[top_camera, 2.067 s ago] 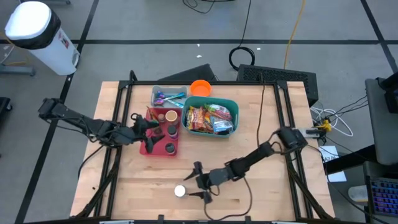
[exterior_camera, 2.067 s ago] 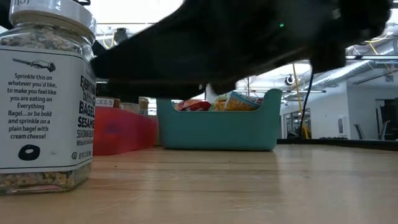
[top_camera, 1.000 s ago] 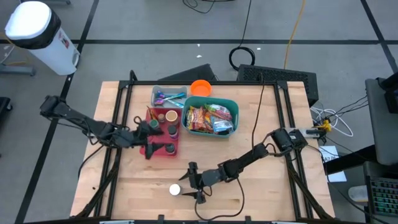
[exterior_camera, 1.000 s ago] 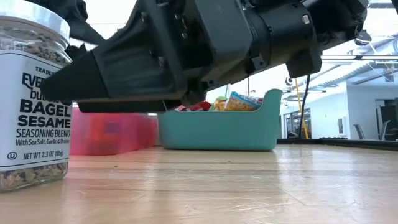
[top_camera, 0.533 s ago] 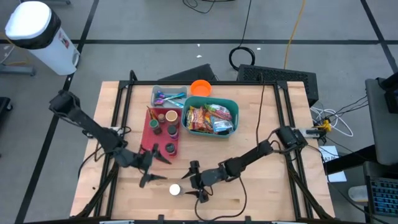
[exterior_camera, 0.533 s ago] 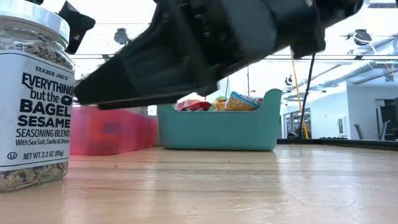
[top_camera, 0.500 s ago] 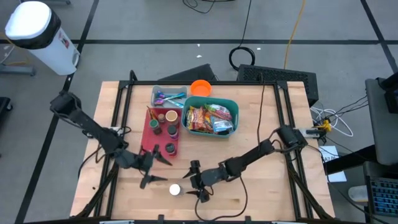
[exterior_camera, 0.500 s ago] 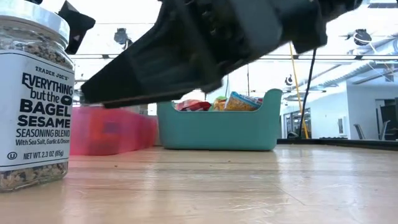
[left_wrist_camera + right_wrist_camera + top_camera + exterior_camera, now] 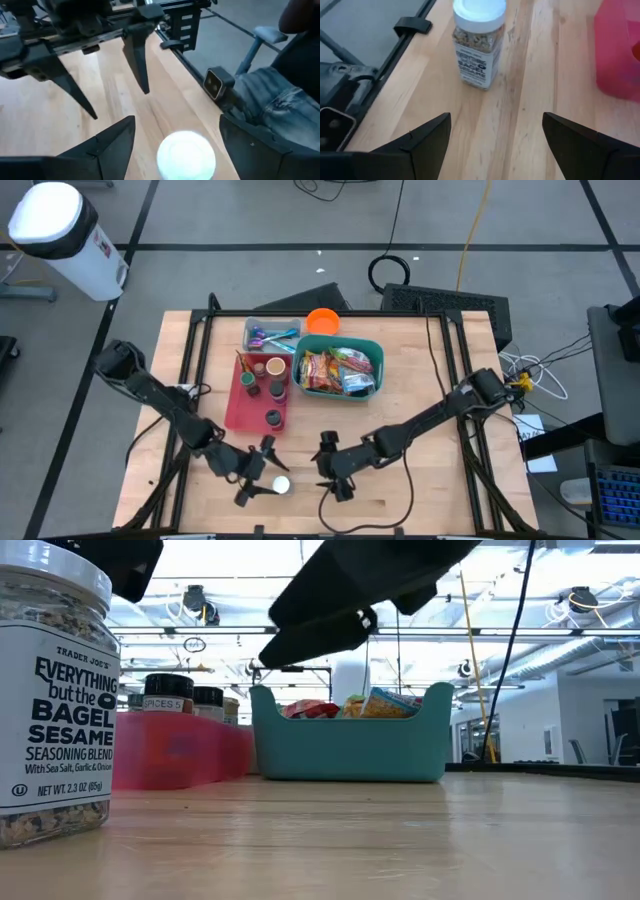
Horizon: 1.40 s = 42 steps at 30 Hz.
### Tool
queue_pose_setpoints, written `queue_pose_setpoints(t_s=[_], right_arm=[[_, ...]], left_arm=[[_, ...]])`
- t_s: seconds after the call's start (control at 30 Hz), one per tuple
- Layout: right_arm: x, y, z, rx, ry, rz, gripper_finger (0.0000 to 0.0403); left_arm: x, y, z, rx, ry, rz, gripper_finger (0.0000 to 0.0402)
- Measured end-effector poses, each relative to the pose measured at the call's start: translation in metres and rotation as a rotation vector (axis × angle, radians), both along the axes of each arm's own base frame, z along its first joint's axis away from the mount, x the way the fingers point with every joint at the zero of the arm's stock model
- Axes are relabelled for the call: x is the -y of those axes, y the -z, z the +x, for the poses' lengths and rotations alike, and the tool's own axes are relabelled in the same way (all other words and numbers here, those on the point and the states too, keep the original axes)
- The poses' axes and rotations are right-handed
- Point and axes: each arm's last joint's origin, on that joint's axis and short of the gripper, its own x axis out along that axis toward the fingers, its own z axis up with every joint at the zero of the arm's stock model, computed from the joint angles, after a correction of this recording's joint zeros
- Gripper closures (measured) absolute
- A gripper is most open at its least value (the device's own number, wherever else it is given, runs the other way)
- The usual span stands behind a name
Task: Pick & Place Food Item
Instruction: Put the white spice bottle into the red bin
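High view: your left end effector [image 9: 256,473], fingers apart, brackets the seasoning jar [image 9: 282,485] at the tabletop's [image 9: 430,380] front edge. Right end effector [image 9: 330,465] sits beside it, spread. Left wrist view: jar lid [image 9: 186,154] between the fingers, untouched.

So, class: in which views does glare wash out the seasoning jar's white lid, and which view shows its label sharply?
Left wrist view: the seasoning jar lid glows as a blown-out white blob. High view: it is a bright featureless dot. Low view: the label reads sharply, against bright ceiling lights.
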Motion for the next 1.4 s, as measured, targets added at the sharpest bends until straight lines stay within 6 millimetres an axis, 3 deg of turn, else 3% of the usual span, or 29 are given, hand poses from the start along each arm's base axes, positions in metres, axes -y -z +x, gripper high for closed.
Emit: queue_pose_setpoints(t_s=[0.33,0.53,0.77,0.93,1.07,1.4], right_arm=[[-0.010,-0.008,-0.005,0.043,-0.054,-0.019,0.0096],[-0.010,-0.008,-0.005,0.042,-0.053,-0.020,0.0096],[-0.010,-0.008,-0.005,0.039,-0.054,-0.021,0.0096],[-0.010,-0.008,-0.005,0.039,-0.053,-0.021,0.0096],[-0.010,-0.008,-0.005,0.039,-0.053,-0.021,0.0096],[-0.010,-0.008,-0.005,0.039,-0.053,-0.021,0.0096]], left_arm=[[0.014,0.032,0.000,-0.136,-0.003,0.037,0.0130],[0.012,0.033,0.002,-0.135,-0.015,0.044,0.0131],[0.012,0.031,0.003,-0.104,0.006,0.067,0.0201],[0.010,0.028,0.005,-0.087,-0.016,0.051,0.0201],[0.000,0.009,0.000,-0.065,-0.150,-0.013,0.0201],[-0.044,-0.075,-0.044,0.043,-0.407,-0.099,0.0201]])
